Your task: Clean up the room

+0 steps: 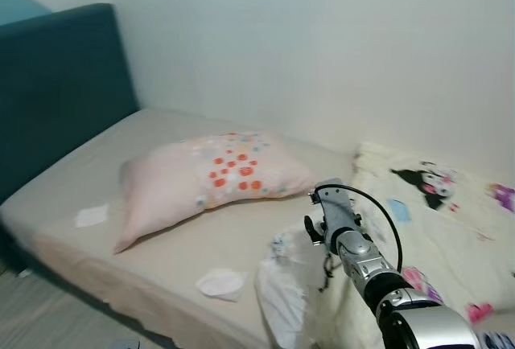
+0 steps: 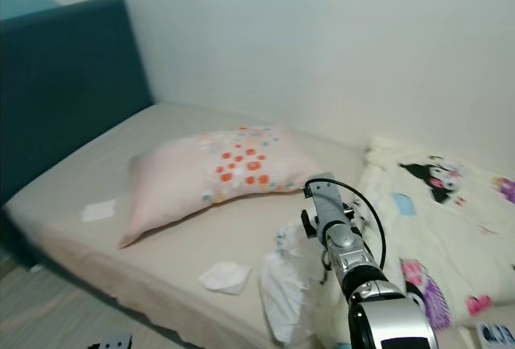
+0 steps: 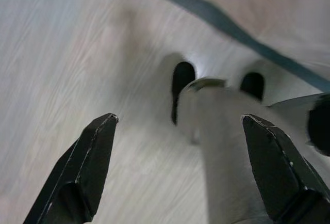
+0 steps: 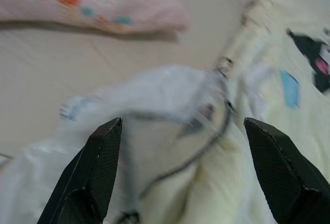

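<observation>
A pink pillow point(image 1: 213, 176) with orange dots lies across the beige mattress point(image 1: 96, 180). On the mattress near its front edge lie a crumpled white tissue point(image 1: 221, 285) and a white paper point(image 1: 91, 216). A white plastic bag point(image 1: 286, 281) sits beside a cream cartoon blanket point(image 1: 434, 204). My right arm point(image 1: 354, 244) reaches over the bag. In the right wrist view my right gripper point(image 4: 183, 123) is open just above the bag point(image 4: 154, 95), holding nothing. My left gripper point(image 3: 179, 118) hangs open over the wooden floor point(image 3: 62, 53).
A teal headboard point(image 1: 56, 84) stands at the left end of the bed and a white wall point(image 1: 322, 43) runs behind it. A strip of floor point(image 1: 32, 317) shows before the bed. A pale rounded shape point(image 3: 221, 141) lies under the left gripper.
</observation>
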`<state>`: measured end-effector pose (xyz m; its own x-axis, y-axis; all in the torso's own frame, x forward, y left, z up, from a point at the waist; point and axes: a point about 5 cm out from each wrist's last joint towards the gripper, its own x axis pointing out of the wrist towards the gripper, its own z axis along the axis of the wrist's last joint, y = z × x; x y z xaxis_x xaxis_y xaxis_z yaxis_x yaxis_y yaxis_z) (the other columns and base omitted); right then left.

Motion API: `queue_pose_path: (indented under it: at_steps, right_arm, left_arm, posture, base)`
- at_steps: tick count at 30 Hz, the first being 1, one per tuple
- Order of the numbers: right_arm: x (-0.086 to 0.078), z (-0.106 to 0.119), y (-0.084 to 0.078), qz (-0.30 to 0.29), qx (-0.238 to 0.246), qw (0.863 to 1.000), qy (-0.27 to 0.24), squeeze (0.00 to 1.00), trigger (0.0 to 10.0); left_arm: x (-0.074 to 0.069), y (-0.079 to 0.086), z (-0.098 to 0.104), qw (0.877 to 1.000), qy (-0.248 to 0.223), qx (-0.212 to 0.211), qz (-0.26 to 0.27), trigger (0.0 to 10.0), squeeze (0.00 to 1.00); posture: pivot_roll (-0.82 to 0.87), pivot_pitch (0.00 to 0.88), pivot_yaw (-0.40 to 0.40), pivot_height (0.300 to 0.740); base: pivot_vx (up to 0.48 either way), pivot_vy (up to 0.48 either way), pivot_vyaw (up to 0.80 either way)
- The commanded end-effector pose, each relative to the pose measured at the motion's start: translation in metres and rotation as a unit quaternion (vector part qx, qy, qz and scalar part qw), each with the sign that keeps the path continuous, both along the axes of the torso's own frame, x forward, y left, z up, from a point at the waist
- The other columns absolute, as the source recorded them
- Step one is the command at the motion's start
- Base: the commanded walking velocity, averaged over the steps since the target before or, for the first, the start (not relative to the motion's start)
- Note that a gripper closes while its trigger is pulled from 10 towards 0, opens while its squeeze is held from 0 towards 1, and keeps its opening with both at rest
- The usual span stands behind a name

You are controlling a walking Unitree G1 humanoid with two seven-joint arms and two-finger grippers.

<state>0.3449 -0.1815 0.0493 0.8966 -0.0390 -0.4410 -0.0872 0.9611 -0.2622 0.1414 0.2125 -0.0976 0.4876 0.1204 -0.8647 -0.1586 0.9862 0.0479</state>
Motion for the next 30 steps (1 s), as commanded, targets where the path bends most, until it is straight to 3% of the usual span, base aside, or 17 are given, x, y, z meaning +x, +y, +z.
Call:
queue_pose_path:
  at_steps: [1, 15, 24, 30]
  right_arm:
    - [-0.003, -0.004, 0.001, 0.000, 0.000, 1.000, 0.011, 0.00, 10.0]
    - [-0.003, -0.005, 0.017, 0.022, 0.101, 0.995, 0.009, 0.00, 10.0]
    - [-0.004, -0.007, 0.019, 0.021, 0.115, 0.993, 0.009, 0.00, 10.0]
    - [-0.005, -0.007, 0.015, 0.017, 0.095, 0.995, 0.003, 0.00, 10.0]
  left_arm:
    - [-0.002, 0.003, 0.000, 1.000, 0.004, 0.003, -0.004, 10.0, 0.00]
    - [-0.008, 0.006, -0.001, 1.000, 0.009, 0.011, -0.013, 10.0, 0.00]
    - [-0.008, 0.009, -0.001, 1.000, 0.009, 0.018, -0.019, 10.0, 0.00]
    - [-0.009, 0.011, 0.000, 1.000, 0.008, 0.021, -0.019, 10.0, 0.00]
  posture:
    - [-0.02, 0.000, -0.066, 0.740]
    - [-0.01, 0.000, -0.052, 0.705]
    - [0.00, 0.003, -0.040, 0.675]
    - [0.01, 0.009, -0.030, 0.650]
  base:
    - [0.000, 0.000, 0.00]
    - [0.000, 0.000, 0.00]
    - [0.000, 0.000, 0.00]
    - [0.000, 0.000, 0.00]
